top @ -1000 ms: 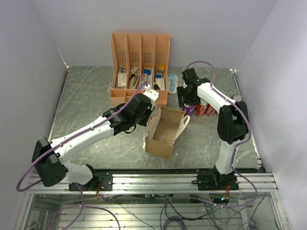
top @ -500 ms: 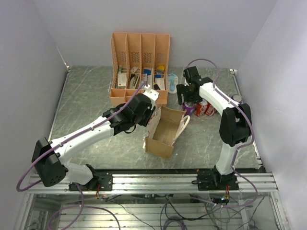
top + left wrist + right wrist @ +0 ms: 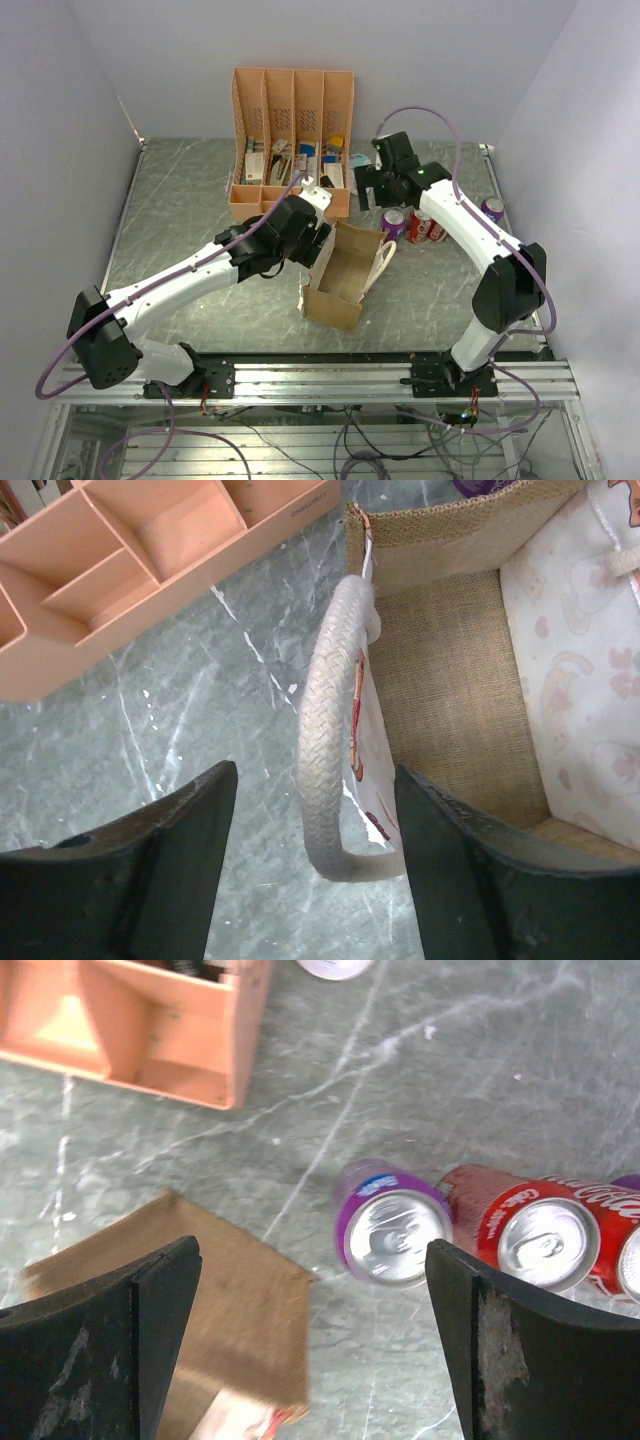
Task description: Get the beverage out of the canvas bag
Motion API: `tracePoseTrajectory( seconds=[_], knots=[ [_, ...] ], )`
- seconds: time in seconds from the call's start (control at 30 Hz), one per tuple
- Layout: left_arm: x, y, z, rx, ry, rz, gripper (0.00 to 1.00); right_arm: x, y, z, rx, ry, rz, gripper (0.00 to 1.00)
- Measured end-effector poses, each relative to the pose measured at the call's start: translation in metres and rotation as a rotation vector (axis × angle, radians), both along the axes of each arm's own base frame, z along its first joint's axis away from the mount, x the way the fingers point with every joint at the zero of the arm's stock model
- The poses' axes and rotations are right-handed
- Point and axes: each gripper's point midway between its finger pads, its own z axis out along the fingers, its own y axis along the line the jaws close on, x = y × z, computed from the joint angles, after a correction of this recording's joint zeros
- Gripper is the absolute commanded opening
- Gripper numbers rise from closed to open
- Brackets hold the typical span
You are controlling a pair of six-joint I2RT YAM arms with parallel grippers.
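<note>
Canvas bag (image 3: pixel 328 308) is standing open at the center of the overhead frame, just below the salmon organizer (image 3: pixel 292 105). Left tool (image 3: pixel 315 775) is hanging spread on either side of the bag's whitish loop handle (image 3: pixel 325 730), gripping nothing. Right tool (image 3: pixel 312 1260) is hovering spread wide above the purple beverage can (image 3: pixel 390 1235), which is standing on the bench (image 3: pixel 180 200) at the bag's upper right, beside red cans (image 3: pixel 530 1240).

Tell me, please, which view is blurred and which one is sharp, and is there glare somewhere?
Right wrist view: blurred all over, the purple can and the canvas bag look smeared. Left wrist view: sharp, the weave of the rope handle is clear. Top external view: even light, no strong glare, only faint shadows.
</note>
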Motion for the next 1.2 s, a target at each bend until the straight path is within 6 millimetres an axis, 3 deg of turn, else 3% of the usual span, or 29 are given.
tracePoseTrajectory(
  seconds=[0.07, 0.17, 0.23, 0.33, 0.5, 0.63, 0.8, 1.0, 1.2],
  knots=[
    [0.0, 0.001, 0.001, 0.001, -0.003, 0.003, 0.84, -0.01, 0.018, 0.014, -0.014, -0.043, 0.04, 0.97],
    [0.0, 0.002, 0.007, -0.01, -0.018, 0.004, 1.0, -0.029, 0.048, 0.032, -0.039, -0.104, 0.105, 0.97],
    [-0.002, 0.006, 0.016, -0.031, -0.042, 0.001, 1.0, -0.047, 0.066, 0.044, -0.051, -0.15, 0.151, 0.97],
    [-0.008, 0.015, 0.039, -0.082, -0.099, 0.002, 1.0, -0.07, 0.073, 0.064, -0.051, -0.21, 0.185, 1.0],
    [-0.019, 0.037, 0.093, -0.21, -0.238, 0.017, 1.0, -0.105, 0.047, 0.121, 0.031, -0.353, 0.17, 1.0],
    [-0.035, 0.058, 0.141, -0.358, -0.347, 0.035, 1.0, -0.141, 0.012, 0.183, 0.17, -0.514, 0.147, 1.0],
    [-0.054, 0.077, 0.179, -0.513, -0.398, 0.061, 1.0, -0.185, -0.027, 0.24, 0.323, -0.676, 0.137, 1.0],
    [-0.071, 0.096, 0.229, -0.646, -0.437, 0.082, 0.99, -0.222, -0.059, 0.275, 0.443, -0.788, 0.129, 1.0],
    [-0.084, 0.112, 0.263, -0.731, -0.47, 0.094, 0.99, -0.227, -0.065, 0.272, 0.443, -0.78, 0.122, 1.0]
  ],
)
